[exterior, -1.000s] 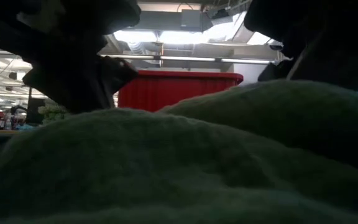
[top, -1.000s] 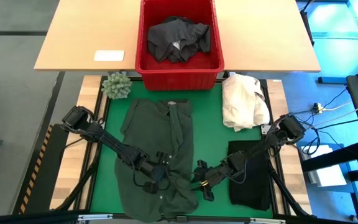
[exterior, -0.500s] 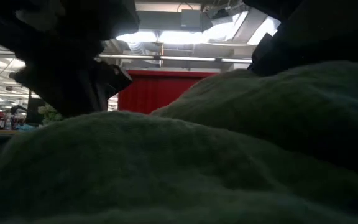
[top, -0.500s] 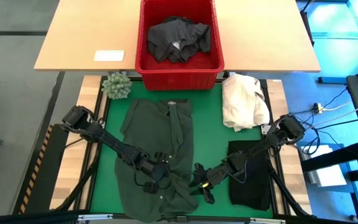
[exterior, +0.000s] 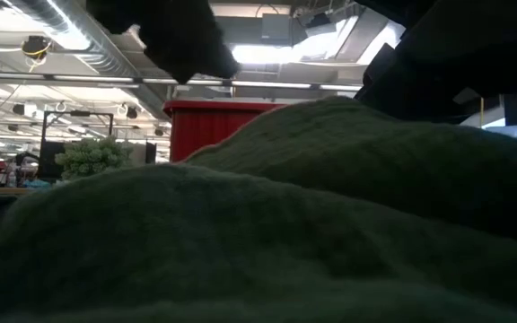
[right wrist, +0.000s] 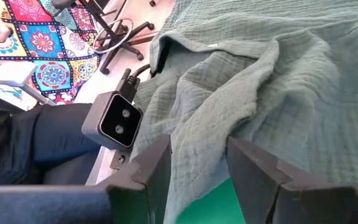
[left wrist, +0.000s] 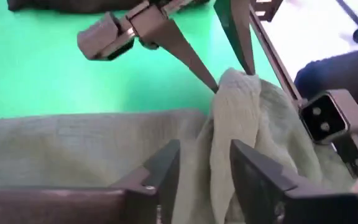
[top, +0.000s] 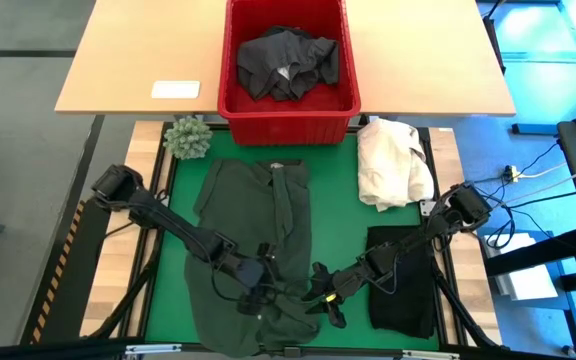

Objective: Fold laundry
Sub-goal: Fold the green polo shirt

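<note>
now the green shirt (top: 253, 240) lies spread on the green tabletop (top: 343, 195), its long axis running from the red basket (top: 288, 105) toward the near edge. both tools sit at its bunched near hem: the left tool (top: 255, 297) on the cloth, fingers apart, and the right tool (top: 325, 300) just beside the hem's right side, fingers apart, nothing clamped. the raised fold lies between them, nearer the left.

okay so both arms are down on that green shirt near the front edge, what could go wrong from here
The left gripper stands open over a raised fold of the dark green shirt, so that fold may slump flat. The right gripper is close beside it, so the arms could bump. The bunched hem sits at the mat's front edge and might slide off.
</note>
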{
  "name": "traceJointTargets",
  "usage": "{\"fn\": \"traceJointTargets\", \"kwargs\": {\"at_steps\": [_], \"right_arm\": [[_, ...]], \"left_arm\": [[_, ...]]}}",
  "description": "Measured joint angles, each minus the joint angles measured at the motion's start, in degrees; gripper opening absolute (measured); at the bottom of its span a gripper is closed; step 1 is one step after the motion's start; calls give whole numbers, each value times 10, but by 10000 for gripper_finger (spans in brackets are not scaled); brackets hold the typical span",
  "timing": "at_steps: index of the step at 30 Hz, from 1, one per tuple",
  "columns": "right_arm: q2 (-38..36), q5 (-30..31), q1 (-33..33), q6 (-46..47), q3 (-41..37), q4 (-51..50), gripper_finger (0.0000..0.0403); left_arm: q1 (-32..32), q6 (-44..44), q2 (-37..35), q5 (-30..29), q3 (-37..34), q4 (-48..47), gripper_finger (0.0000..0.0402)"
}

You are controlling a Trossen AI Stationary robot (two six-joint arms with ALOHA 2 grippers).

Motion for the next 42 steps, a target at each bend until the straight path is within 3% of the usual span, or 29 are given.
{"fn": "traceJointTargets", "kwargs": {"at_steps": [6,10,33,38,42], "right_arm": [[0,0,0,0,0,0,154],[0,0,0,0,0,0,154],[0,4,0,0,0,9,154],[0,4,0,-2,0,9,154],[-4,4,-3,-17,0,-6,154]], "left_arm": [[1,-17,41,21,0,87,178],[0,-53,62,29,0,96,189],[3,-87,124,39,0,159,191],[-2,-66,133,31,0,158,163],[-10,-42,134,13,0,159,98]]}}
